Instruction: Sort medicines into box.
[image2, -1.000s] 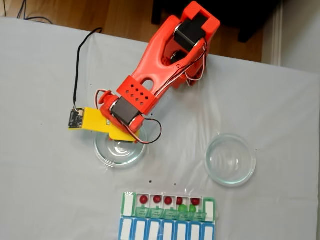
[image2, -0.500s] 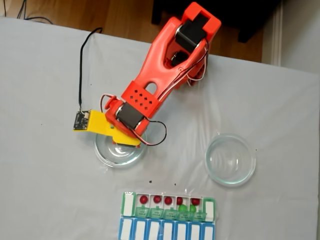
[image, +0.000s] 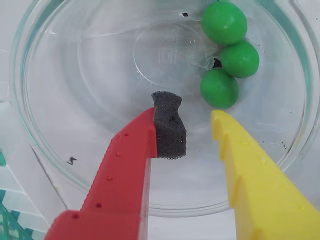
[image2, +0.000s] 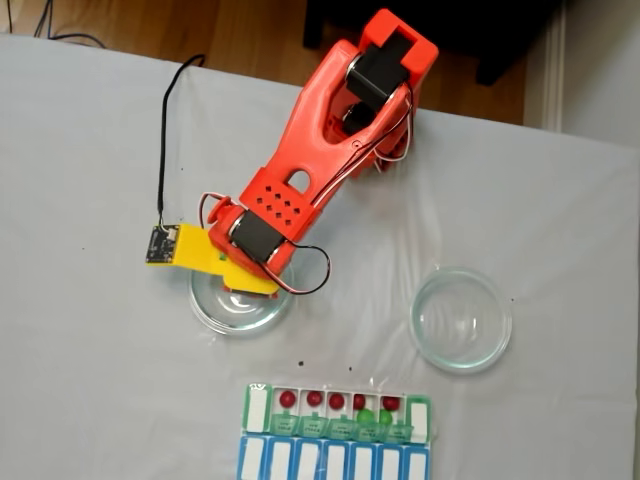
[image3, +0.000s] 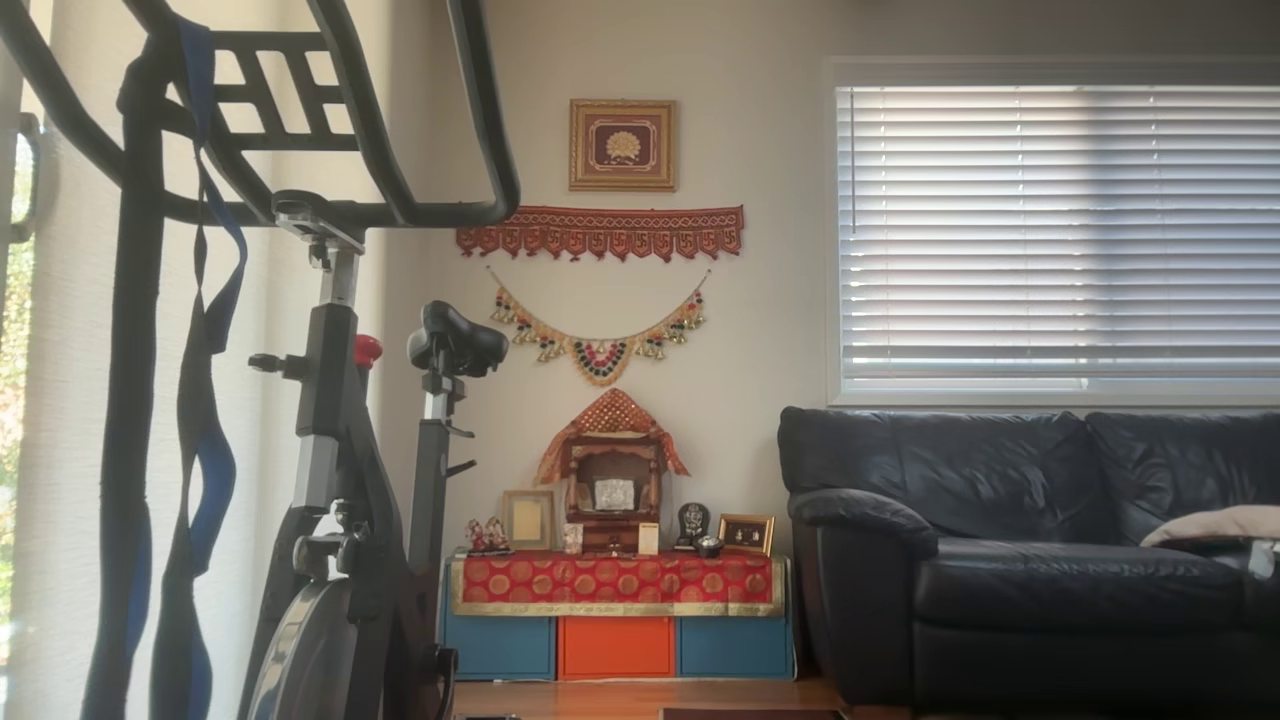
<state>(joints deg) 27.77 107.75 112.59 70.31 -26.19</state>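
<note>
1. Wrist view looks straight down into a clear glass dish (image: 60, 165), round, sitting on a white surface.
2. Three green balls (image: 223, 22) sit bunched together at the upper right of the dish floor, touching or nearly touching each other.
3. The gripper (image: 195, 132) comes in from the bottom edge, jaws apart with nothing between them: red finger (image: 125, 175) on the left with a dark foam pad (image: 169, 125) on its tip, yellow finger (image: 250, 170) on the right.
4. The nearest green ball (image: 219, 88) lies just above the yellow tip, not touching it.
5. A few tiny black specks dot the glass.
</note>
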